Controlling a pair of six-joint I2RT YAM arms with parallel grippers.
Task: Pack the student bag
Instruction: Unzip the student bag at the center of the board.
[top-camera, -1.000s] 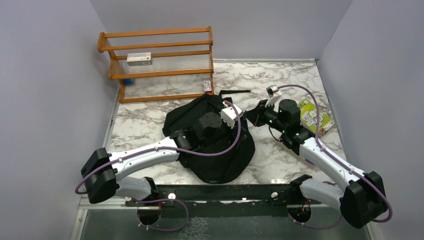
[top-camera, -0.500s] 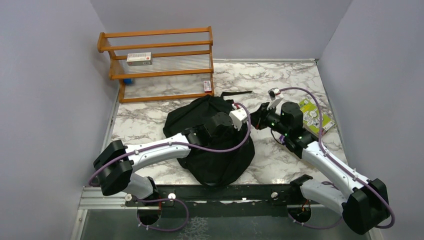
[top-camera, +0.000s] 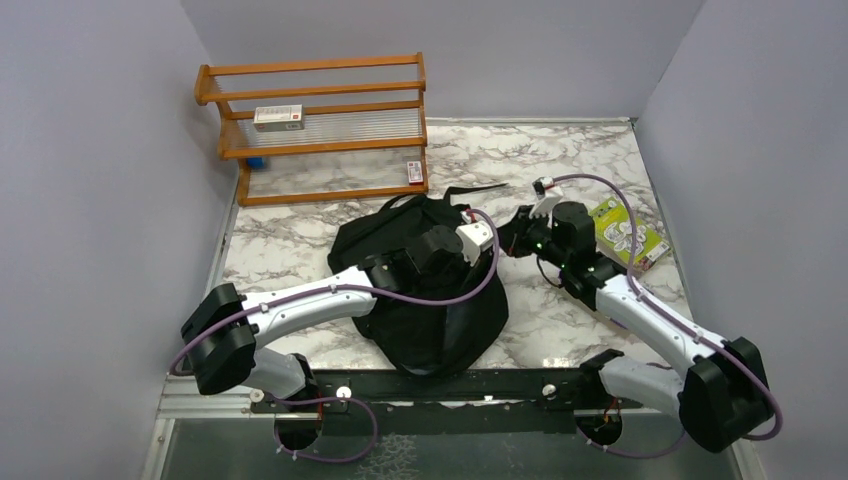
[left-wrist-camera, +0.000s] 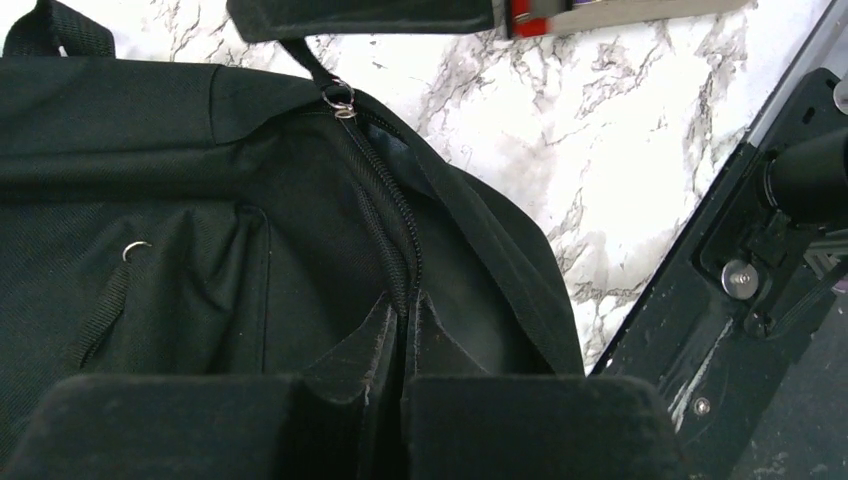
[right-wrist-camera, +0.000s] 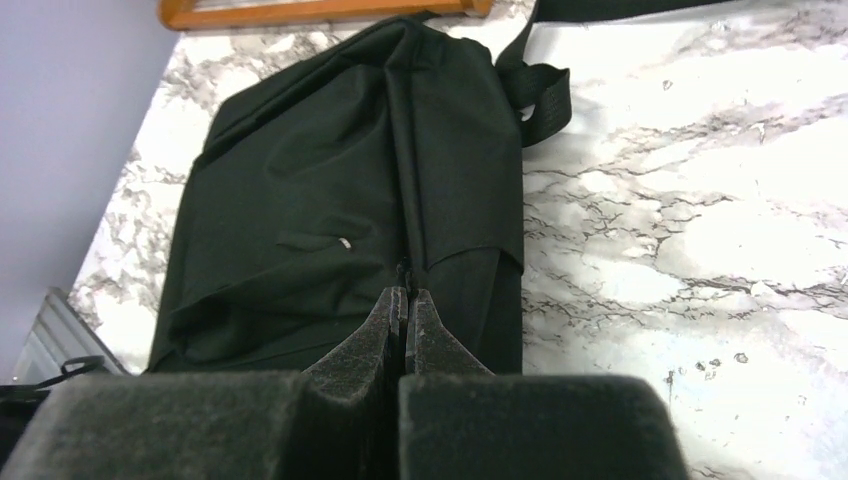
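Black student bag (top-camera: 430, 320) is pinched by closed left gripper (left-wrist-camera: 402, 318) and right gripper (right-wrist-camera: 405, 302). Its zip (left-wrist-camera: 385, 215) could be jammed by uneven pulling.

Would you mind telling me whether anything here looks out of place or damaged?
Nothing looks spilled or damaged. The student bag lies slumped on the table, one strap trailing toward the shelf. The left gripper is shut on its zip seam, the right gripper on the zip's pull tab.
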